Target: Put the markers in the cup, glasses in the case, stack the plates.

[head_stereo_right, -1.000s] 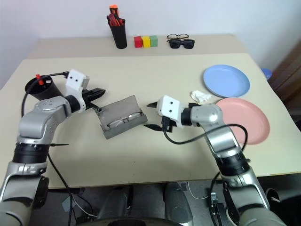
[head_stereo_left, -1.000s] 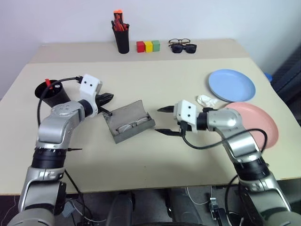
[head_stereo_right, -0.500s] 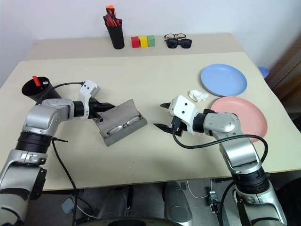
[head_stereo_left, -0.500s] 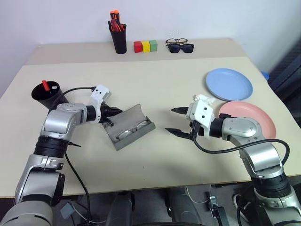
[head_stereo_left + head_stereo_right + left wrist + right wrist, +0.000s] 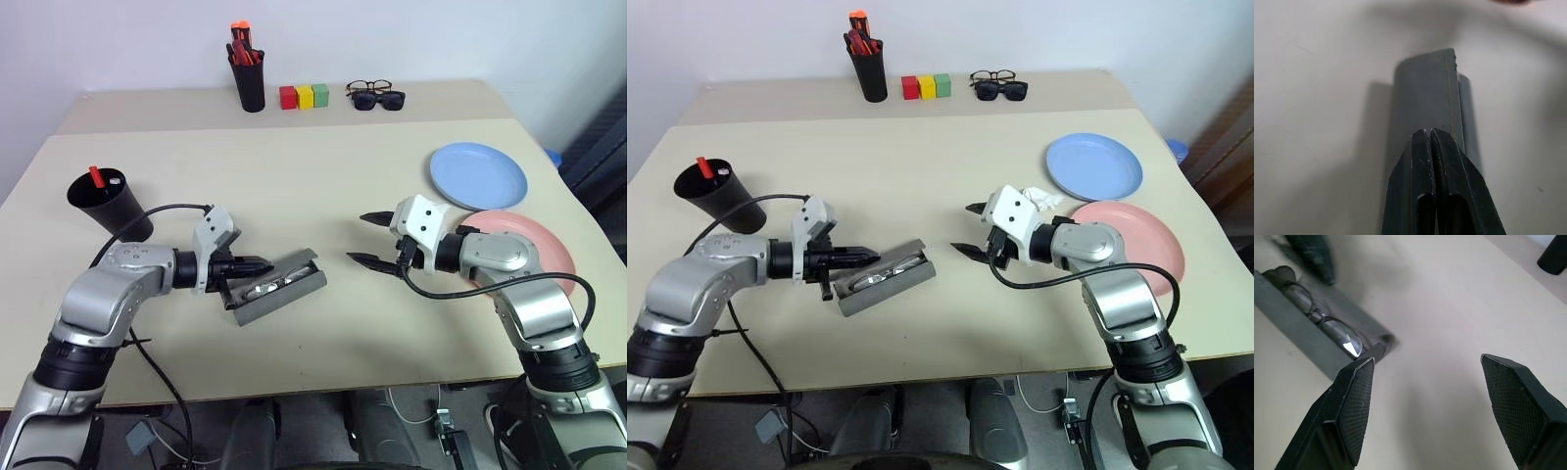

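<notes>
So the wire-rimmed glasses point(image 5: 1327, 316) are already sitting inside the grey case point(image 5: 279, 290), which lies a bit left of centre in the head view with its flap tipped most of the way down but not shut. The left gripper point(image 5: 257, 264) has its fingers pressed together and is pushing on the flap from the left side, not holding anything. The right gripper point(image 5: 369, 238) hangs just right of the case with its fingers spread wide apart and nothing between them.

Handling guess: the case looks like a stiff shell under fabric, light, and likely to skid on the smooth table point(image 5: 323, 186) if shoved from one side only. I'd press on the flap's outer face near the middle and brace the far long edge with the other claw. The lenses and thin wire are the fragile bit, so easy on the pressure.

Black cup point(image 5: 108, 204) is at the left edge with a red marker point(image 5: 96, 176) in it. Blue plate point(image 5: 478, 176) and pink plate point(image 5: 534, 245) sit on the right, unstacked.
</notes>
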You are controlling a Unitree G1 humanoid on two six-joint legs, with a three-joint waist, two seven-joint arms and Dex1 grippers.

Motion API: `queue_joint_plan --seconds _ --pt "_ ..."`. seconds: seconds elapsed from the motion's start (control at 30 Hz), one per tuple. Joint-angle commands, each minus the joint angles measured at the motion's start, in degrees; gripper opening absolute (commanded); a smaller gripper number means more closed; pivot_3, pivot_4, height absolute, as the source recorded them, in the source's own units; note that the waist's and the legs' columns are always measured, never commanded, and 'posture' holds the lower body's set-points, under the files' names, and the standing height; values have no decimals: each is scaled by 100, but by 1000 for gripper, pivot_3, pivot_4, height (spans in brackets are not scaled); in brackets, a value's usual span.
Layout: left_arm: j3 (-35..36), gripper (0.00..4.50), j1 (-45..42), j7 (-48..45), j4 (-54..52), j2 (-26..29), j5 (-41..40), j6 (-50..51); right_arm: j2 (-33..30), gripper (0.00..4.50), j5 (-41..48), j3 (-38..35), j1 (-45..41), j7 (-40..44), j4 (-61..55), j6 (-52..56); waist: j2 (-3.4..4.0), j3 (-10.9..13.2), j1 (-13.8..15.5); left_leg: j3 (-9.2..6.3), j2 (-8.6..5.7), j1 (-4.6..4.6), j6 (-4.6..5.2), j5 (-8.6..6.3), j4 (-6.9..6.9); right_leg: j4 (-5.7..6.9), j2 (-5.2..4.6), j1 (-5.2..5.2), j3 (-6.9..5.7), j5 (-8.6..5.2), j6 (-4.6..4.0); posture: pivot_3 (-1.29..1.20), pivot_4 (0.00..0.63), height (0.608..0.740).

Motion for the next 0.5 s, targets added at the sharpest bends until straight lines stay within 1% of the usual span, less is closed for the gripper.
queue_joint_plan --seconds 0.03,0.07,0.17,0.27,0.37,0.5 --pt "-177 64 211 -83 -425 263 118 -195 -66 3531 -30 -86 -180 -105 82 -195 0 0 5 0 0 0 0 0 0 0 0 0 0 0 0 0 150 740" --pt "-224 64 276 -84 -470 308 169 -271 -90 3531 -63 -117 -232 -151 169 -208 0 0 9 1 0 0 0 0 0 -1 0 0 1 0 -1 0 150 740" --pt "-55 64 341 -87 -367 167 180 -803 -254 3531 -292 -291 -543 -446 702 -177 1 1 30 4 0 0 0 0 3 -2 -2 1 2 -2 -5 0 150 740" --pt "286 64 240 62 -285 -114 -80 -946 -513 3531 -662 -299 -850 -747 1425 -175 1 1 69 11 -1 -1 0 0 7 -6 -4 1 6 -2 -8 0 150 740" --pt "524 64 225 306 -272 -218 33 -1185 -735 3531 -1057 -285 -1255 -1185 2507 -172 1 1 99 11 -1 -1 0 0 6 -7 -4 1 5 -2 -8 0 150 740" --pt "831 64 335 480 -319 -234 -64 -1257 -825 3531 -1586 -79 -1866 -1652 4060 -656 2 1 90 14 -1 -1 0 0 3 -8 -4 0 7 -2 -7 0 150 740"
